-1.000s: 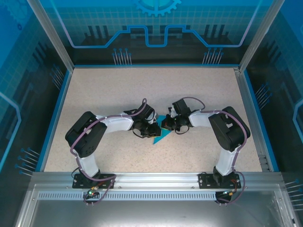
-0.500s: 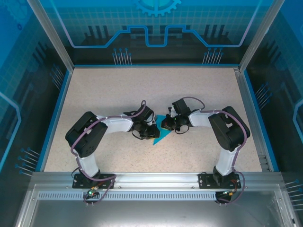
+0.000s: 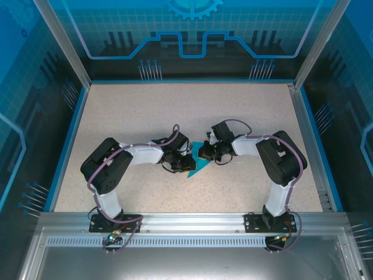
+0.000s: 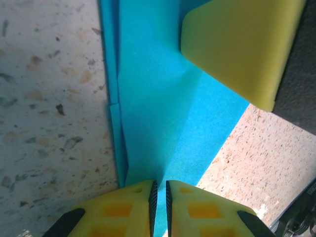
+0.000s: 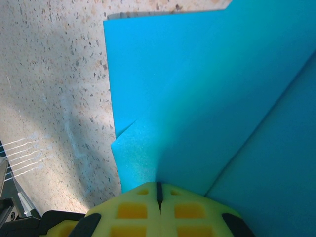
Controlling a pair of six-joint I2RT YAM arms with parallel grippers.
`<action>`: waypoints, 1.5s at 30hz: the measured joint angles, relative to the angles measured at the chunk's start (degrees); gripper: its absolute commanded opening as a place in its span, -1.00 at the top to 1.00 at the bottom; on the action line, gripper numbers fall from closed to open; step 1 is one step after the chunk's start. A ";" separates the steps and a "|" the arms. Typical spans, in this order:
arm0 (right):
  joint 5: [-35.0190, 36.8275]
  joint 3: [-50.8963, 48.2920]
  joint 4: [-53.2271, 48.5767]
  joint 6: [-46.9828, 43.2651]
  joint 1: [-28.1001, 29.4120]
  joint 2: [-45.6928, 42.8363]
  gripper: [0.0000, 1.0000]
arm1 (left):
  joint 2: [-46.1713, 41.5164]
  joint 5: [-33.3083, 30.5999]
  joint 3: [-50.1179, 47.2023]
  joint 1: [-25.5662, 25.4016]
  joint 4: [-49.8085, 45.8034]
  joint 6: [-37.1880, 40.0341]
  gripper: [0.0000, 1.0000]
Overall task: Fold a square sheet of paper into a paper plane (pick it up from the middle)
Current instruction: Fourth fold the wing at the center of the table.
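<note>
Cyan paper plane [image 4: 158, 123] — thin, smooth, sharply creased wedge

Your bright cyan paper [image 3: 200, 166] is partly folded: overlapping layers, sharp creases, narrowing to a point. It's lying on the speckled table [image 3: 145, 111], roughly mid-table, slightly toward its near edge.

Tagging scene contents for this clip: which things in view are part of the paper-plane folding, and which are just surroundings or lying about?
Part of the job:
blue paper sheet, partly folded
left gripper, partly open over it
right gripper, shut on it

Not part of it:
speckled table
blue enclosure panels
aluminium rail at the near edge
</note>
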 measured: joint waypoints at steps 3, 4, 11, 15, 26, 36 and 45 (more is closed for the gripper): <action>0.00 0.04 -0.09 -0.02 0.00 0.00 1.00 | -0.11 0.24 -0.17 0.00 0.37 -0.09 0.65; 0.00 0.04 -0.09 -0.02 0.00 0.00 1.00 | -0.31 0.37 -0.33 0.00 0.46 -0.24 0.65; 0.00 0.04 -0.11 -0.02 0.00 0.02 1.00 | -2.56 1.42 -1.53 -0.11 0.79 -1.49 0.64; -0.02 0.04 -0.11 -0.02 0.00 0.07 1.00 | -2.67 1.88 -2.40 -0.48 0.81 -1.49 0.64; -0.13 0.46 -0.52 -0.02 0.00 0.37 1.00 | -2.67 1.97 -3.32 -0.66 1.36 -1.51 0.64; -0.59 0.83 -0.59 -0.02 0.00 0.76 1.00 | -2.64 1.95 -4.63 -0.70 3.10 -1.97 0.66; -0.66 1.09 -0.85 -0.02 0.00 0.87 1.00 | -3.34 1.75 -6.82 -0.90 5.95 -2.99 0.73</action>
